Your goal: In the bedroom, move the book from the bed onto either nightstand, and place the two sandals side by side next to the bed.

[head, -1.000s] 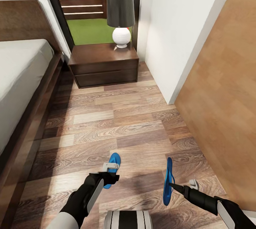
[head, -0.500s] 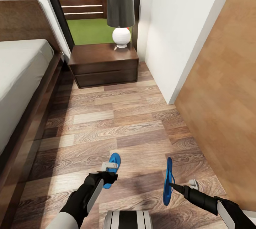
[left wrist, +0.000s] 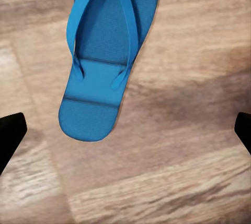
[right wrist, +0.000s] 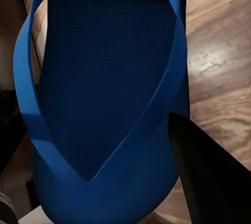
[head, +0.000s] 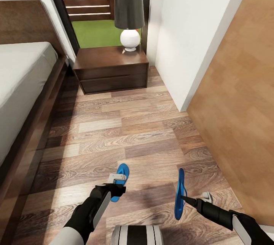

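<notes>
bedside aisle, head view. the right gripper (head: 182, 197) is closed on one sandal (head: 179, 193), a dark finger pinching it at the strap; this held sandal stands on edge, its long axis running away from the robot, heel end forward of the fingertips. in the right wrist view the sole and v-strap (right wrist: 99, 93) sit right against the camera with one dark finger (right wrist: 209, 177) across the strap.

the left gripper (head: 116, 184) hangs over the second sandal (head: 120, 181), which lies flat on the wood floor (head: 125, 138), strap side up. in the left wrist view the two fingertips (left wrist: 10, 132) stand wide apart and hold nothing; the floor sandal (left wrist: 102, 51) lies ahead of them, its rounded end nearest the gap and a little toward one finger, its long axis roughly in line with the approach and slightly slanted.

the relation that governs the coming move: the floor sandal lies to the inner side of the held one, near but apart, with both long axes close to parallel. judged from this, the right arm has only to lay its sandal flat beside the other; the edge-on pose calls for a roll of the wrist first.

the bed (head: 23, 85) runs along the outer side of the left arm. the nightstand (head: 110, 68), carrying a lamp (head: 129, 16), stands well ahead of both grippers. the book is not seen here.
</notes>
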Robot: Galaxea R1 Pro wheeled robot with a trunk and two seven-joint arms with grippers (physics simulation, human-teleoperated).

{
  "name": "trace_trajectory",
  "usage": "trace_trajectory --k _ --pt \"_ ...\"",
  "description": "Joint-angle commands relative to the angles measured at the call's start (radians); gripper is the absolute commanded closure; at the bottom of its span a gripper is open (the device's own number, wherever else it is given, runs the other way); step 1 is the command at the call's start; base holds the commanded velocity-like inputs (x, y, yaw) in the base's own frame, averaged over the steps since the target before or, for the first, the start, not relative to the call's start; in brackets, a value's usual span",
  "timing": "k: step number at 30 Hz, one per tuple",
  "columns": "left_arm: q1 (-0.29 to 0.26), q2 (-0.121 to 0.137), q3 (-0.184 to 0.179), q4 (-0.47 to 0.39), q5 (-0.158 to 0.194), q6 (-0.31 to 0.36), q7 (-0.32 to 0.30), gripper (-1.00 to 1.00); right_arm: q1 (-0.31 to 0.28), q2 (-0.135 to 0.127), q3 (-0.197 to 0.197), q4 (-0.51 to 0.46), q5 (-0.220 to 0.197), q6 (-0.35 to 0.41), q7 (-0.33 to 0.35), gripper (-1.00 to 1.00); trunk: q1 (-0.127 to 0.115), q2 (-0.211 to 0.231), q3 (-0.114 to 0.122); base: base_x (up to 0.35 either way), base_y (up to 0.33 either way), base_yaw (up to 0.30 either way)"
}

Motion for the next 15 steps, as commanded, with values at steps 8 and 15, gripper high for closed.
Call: trace_trajectory --k 8,15 --pt "0.0 0.0 -0.003 -0.001 0.011 0.004 0.01 -1.0 0.0 0.0 0.0 0.0 -0.006 0.004 0.004 1.0 0.0 0.0 -0.001 0.131 0.0 0.0" --pt "0.0 0.0 -0.004 -0.001 0.011 0.005 0.01 -1.0 0.0 0.0 0.001 0.0 -0.006 0.004 0.005 1.0 0.0 0.0 -0.001 0.02 0.0 0.0"
